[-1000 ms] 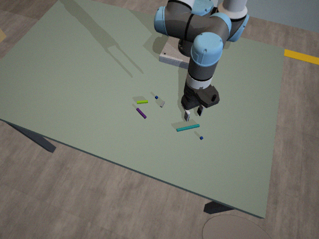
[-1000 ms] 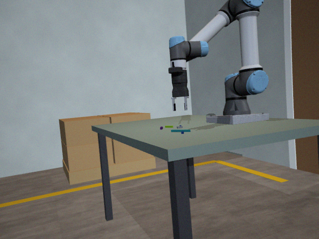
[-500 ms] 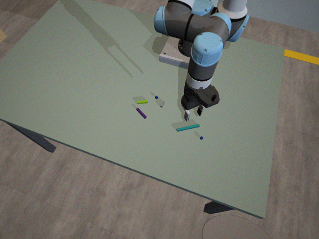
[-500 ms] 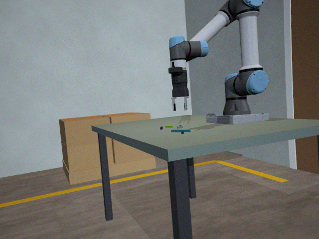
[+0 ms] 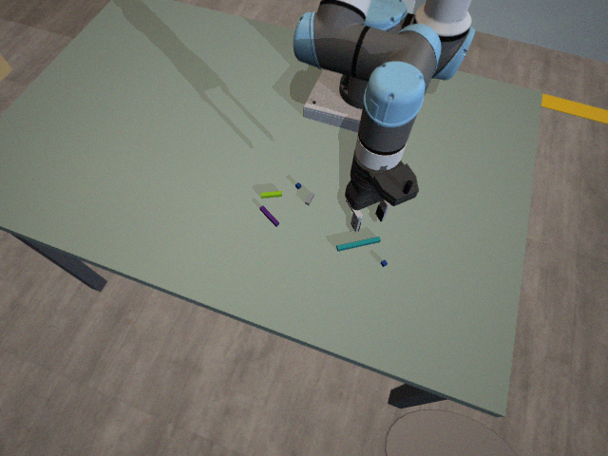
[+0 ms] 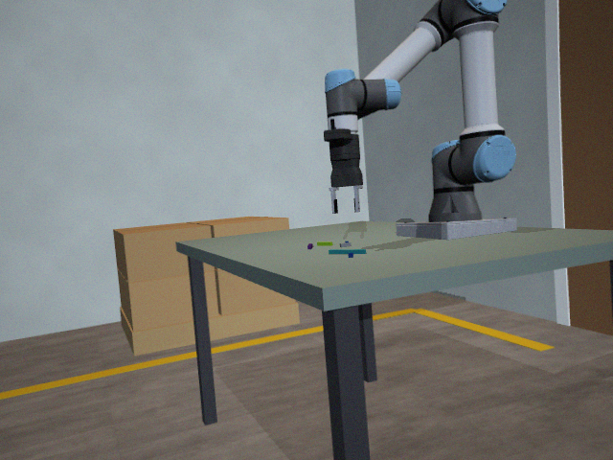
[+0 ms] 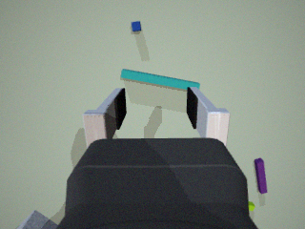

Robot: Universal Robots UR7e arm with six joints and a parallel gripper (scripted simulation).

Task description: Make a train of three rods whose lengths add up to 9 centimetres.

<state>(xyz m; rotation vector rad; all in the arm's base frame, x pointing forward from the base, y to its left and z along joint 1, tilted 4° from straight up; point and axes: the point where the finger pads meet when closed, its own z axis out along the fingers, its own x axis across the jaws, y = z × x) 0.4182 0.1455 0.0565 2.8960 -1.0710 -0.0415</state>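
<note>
Operator: What was the gripper's state?

Technician: The gripper [image 5: 369, 223] [image 6: 346, 212] [image 7: 155, 100] stood fully open, holding nothing, above the tabletop [image 5: 196, 270] [image 6: 277, 260] [image 7: 48, 48]. The likely train was grey, lime and one blue; assembly had not begun.

Operator: Locations?

Technician: The grey rod [image 5: 309, 199] [image 6: 345, 244] lay just beside the inner blue rod [image 5: 297, 185] [image 6: 346, 241]; the lime rod [image 5: 271, 195] [image 6: 325, 243] [image 7: 252, 206] lay further toward the left edge. The outer blue rod [image 5: 384, 263] [image 6: 351, 255] [image 7: 136, 26] was nearer the near-right corner.

Operator: Probable faults?

Technician: A wide-open finger could have nudged the inner blue rod during a grey pick. A blue rod, being short, could have twisted on release. The purple rod [image 5: 269, 216] [image 6: 309, 245] [image 7: 260, 176], near lime, risked breaching the required clearance.

Operator: Working room?

Technician: All rods lay well inside the edges. Room for the train remained between the purple rod and the turquoise rod [image 5: 358, 243] [image 6: 347, 251] [image 7: 159, 79], toward the near edge. The base plate [image 5: 309, 111] [image 6: 420, 228] [image 7: 35, 221] limited travel toward the far edge.
</note>
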